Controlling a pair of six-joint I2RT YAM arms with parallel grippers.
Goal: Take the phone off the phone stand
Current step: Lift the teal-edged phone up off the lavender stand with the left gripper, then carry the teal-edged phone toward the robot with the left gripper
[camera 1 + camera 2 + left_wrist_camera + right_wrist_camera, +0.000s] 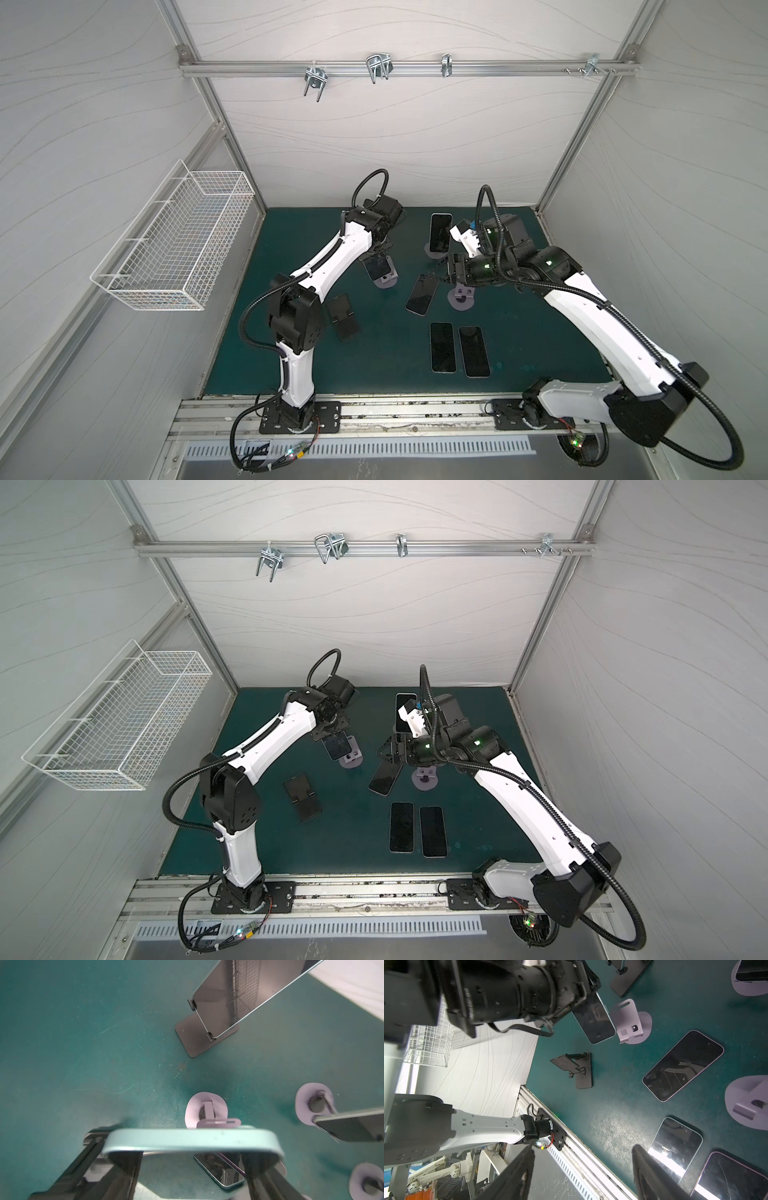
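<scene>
Two tools in view. Left tool [191, 1157] was clamped wide across the top end of the teal-edged phone [191, 1138], one finger on each long side. Phone sat tilted, screen up, just in front of the lilac stand [207, 1109], left of bench [374, 374] centre. Couldn't tell whether its lower edge touched the stand's lip. Right tool [583, 1169] stood roughly half open with nothing between the jaws, above the bench right of centre, near a second lilac stand [461, 297] and an angled phone [422, 295] lying flat just beside it. Nearer, a pair of phones [442, 347] lay flat side by side. A far phone [440, 232] leaned on its own stand. Black stand [343, 316] sat near left, nothing on it.
</scene>
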